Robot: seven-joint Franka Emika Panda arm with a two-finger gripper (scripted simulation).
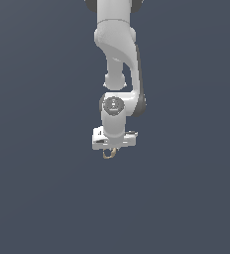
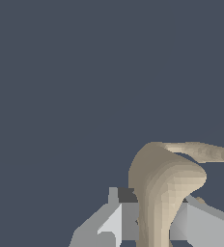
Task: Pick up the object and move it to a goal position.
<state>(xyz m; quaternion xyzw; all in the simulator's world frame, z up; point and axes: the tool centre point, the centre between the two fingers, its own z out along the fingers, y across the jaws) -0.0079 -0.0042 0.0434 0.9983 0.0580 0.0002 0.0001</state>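
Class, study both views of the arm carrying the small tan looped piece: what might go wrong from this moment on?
1. The tiny tan looped piece hangs mostly below the white end effector, so only a small part seems pinched; it might slip out during transport.
2. In the wrist view the fingers close on one narrow stem of the piece, so it could pivot and arrive tilted.
3. No goal marker shows in either view, so placement accuracy cannot be checked here.
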